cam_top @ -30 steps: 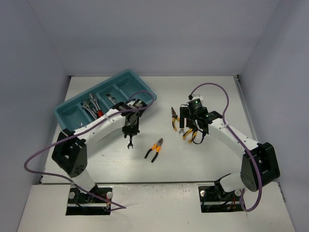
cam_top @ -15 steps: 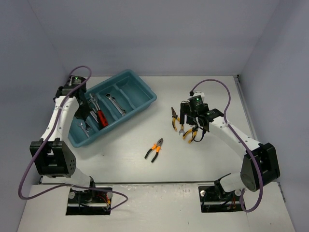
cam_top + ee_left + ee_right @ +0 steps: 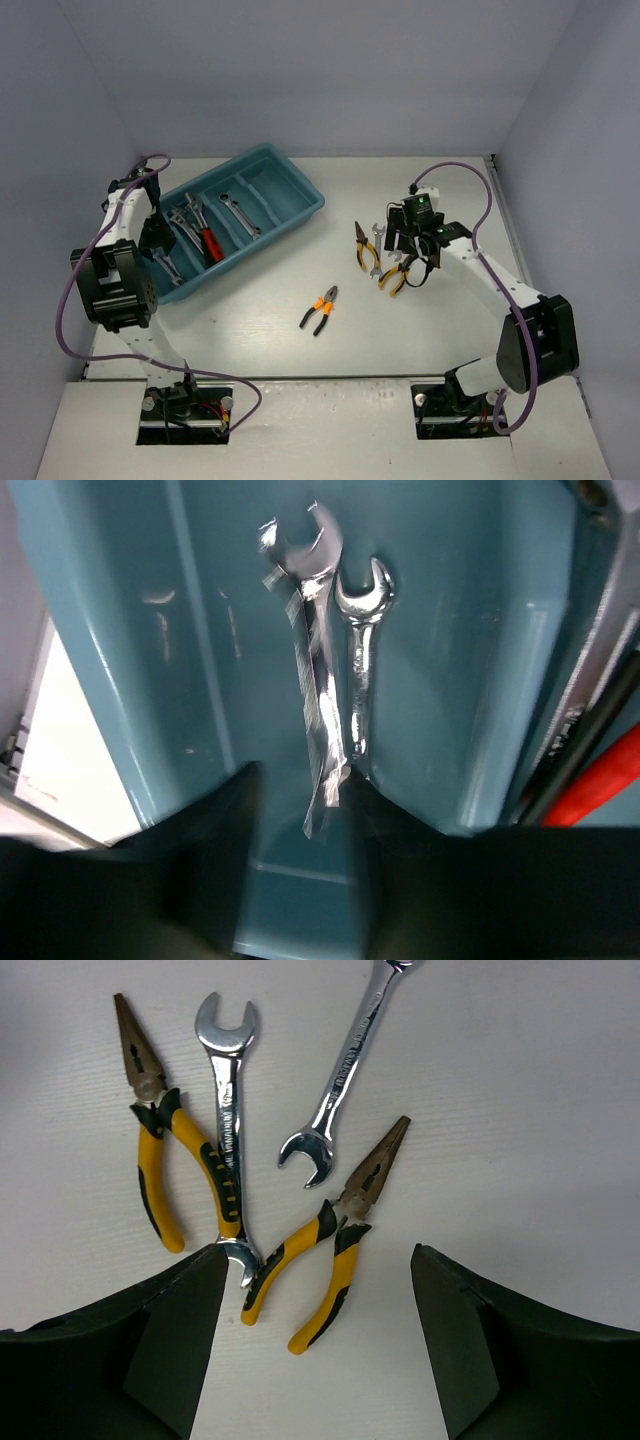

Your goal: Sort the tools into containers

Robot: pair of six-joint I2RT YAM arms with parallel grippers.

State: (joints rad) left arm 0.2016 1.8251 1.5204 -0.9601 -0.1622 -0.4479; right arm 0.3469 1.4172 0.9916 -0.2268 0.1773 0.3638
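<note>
The teal tray [image 3: 300, 196] lies at the back left, its compartments side by side. My left gripper [image 3: 152, 238] hangs over the leftmost compartment. In the left wrist view its jaws [image 3: 303, 780] stand open. A blurred silver wrench [image 3: 315, 680] reaches down between them, loose, beside a second silver wrench [image 3: 362, 650] on the tray floor [image 3: 450, 680]. My right gripper [image 3: 318, 1255] is open above yellow-and-black pliers [image 3: 310, 1270], needle-nose pliers [image 3: 165, 1150] and two silver wrenches [image 3: 228, 1130], [image 3: 345, 1070] on the table.
Orange-handled pliers [image 3: 320, 308] lie alone on the table between the arms. A red-handled wrench [image 3: 210, 243] and a silver wrench [image 3: 240, 215] rest in the tray's middle compartments. Grey walls close in the table on three sides.
My left arm has swung from the table's middle to the tray's left end with a silver wrench, and its jaws have parted there. The right gripper has drifted slightly right.
</note>
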